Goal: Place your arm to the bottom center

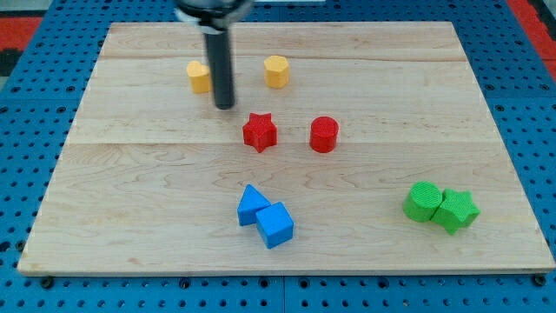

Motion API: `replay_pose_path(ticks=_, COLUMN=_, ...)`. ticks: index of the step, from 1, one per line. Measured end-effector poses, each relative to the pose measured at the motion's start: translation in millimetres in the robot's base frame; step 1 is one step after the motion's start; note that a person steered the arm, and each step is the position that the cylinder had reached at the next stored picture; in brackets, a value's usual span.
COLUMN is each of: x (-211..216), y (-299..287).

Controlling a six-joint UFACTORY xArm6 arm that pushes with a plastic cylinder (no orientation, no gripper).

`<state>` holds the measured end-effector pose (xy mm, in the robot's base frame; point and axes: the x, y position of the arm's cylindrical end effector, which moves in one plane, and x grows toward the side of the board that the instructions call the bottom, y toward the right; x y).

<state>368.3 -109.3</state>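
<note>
Our tip (225, 106) is moving near the tabletop's (156, 174) top, just right of a yellow block (199, 76); we are carrying no pincer.

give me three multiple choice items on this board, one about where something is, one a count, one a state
1. Where is my tip?
A. just right of the left yellow block
B. between the two blue blocks
C. on the green pair

2. How many blocks are on the board?
A. six
B. eight
C. ten

3. How do the green cylinder and green star stand?
A. stacked
B. far apart
C. touching side by side

Answers:
1. A: the rod ends beside that block, near the view's top.
2. B: two each of yellow, red, blue, green.
3. C: their sides meet at the view's lower right.
</note>
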Motion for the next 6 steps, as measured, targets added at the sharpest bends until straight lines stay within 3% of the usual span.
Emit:
replay_pose_path(ticks=1, x=23, y=-56)
replay_pose_path(ticks=4, x=234, y=-63)
replay_pose_path(ticks=6, x=249, y=-15)
